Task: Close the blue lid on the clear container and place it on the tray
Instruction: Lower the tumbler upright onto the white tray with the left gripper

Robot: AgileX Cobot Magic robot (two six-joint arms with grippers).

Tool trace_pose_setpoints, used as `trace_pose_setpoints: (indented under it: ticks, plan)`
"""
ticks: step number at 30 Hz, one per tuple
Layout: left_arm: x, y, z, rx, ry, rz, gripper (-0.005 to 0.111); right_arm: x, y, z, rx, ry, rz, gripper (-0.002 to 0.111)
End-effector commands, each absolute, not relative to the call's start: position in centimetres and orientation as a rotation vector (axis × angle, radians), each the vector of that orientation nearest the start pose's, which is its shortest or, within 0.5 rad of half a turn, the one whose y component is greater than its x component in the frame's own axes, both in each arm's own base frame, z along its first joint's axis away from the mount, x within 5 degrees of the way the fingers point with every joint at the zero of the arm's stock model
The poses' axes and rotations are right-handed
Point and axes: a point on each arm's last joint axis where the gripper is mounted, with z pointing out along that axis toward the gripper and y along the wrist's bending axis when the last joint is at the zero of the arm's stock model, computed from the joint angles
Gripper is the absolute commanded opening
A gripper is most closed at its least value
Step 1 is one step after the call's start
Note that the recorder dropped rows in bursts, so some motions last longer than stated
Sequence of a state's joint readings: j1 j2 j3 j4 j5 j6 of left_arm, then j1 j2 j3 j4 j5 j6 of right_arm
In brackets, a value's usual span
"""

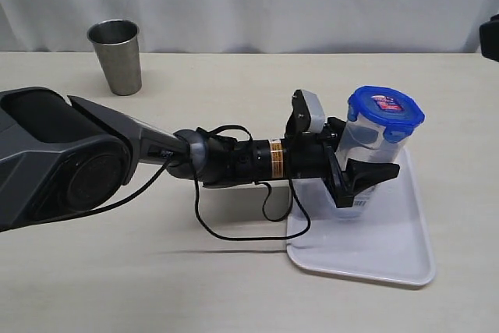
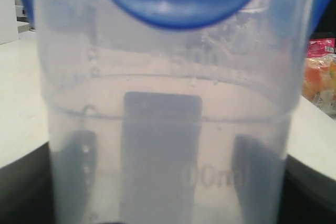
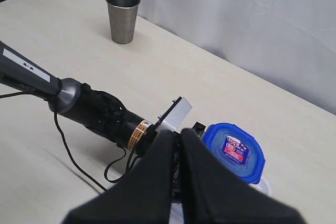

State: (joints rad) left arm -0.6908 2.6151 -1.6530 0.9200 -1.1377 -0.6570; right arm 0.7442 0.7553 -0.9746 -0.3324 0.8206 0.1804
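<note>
The steel cup point(image 1: 115, 56) stands at the back left of the table point(image 1: 234, 83). The left arm stretches low and level from the left. The left gripper point(image 1: 373, 163) clamps the clear container point(image 1: 387, 150) around its middle, one finger on each side. The container stands upright on the tray point(image 1: 390, 243), and the blue lid point(image 1: 385, 109) sits on top. The right gripper point(image 3: 177, 182) hovers above, its fingers pressed together and holding nothing.

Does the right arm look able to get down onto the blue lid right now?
Probably yes. The lid is bare on top, and the left pincer grips the container from the side, below the lid. The right pincer, shut, seems to sit above it with nothing between.
</note>
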Motion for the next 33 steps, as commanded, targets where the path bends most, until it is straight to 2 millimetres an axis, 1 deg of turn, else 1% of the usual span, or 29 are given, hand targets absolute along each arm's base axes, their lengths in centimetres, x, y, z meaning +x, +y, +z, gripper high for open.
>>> trace_pose_setpoints:
  ticks: [1,2,4,5,9,10,12,18,28,33]
  plan:
    - [34.5,-37.4,5.0,1.087,1.329,-1.244,0.003,11.2,7.3,40.0,-0.644,1.93,0.187,0.004]
    - [34.5,-37.4,5.0,1.087,1.329,-1.244,0.007,11.2,7.3,40.0,-0.644,1.93,0.187,0.004]
    - [34.5,-37.4,5.0,1.091,1.322,-1.237,0.021,11.2,7.3,40.0,-0.644,1.93,0.187,0.004]
    - [34.5,-37.4,5.0,1.096,1.315,-1.233,0.03,11.2,7.3,40.0,-0.644,1.93,0.187,0.004]
    - [34.6,-37.2,5.0,1.099,1.302,-1.222,0.075,11.2,7.3,40.0,-0.644,1.93,0.187,0.004]
    - [34.6,-37.2,5.0,1.1,1.304,-1.221,0.084,11.2,7.3,40.0,-0.644,1.93,0.187,0.004]
    - [34.8,-37.0,4.9,1.107,1.314,-1.216,0.094,11.2,7.3,40.0,-0.644,1.93,0.187,0.004]
    - [35.6,-36.0,5.0,1.108,1.307,-1.21,0.096,11.2,7.3,40.0,-0.644,1.93,0.187,0.004]
    - [35.7,-35.0,4.7,1.206,1.269,-1.233,0.096,11.2,7.3,40.0,-0.644,1.93,0.187,0.004]
    - [36.0,-34.3,5.3,1.256,1.251,-1.231,0.096,11.2,7.3,40.0,-0.644,1.93,0.187,0.004]
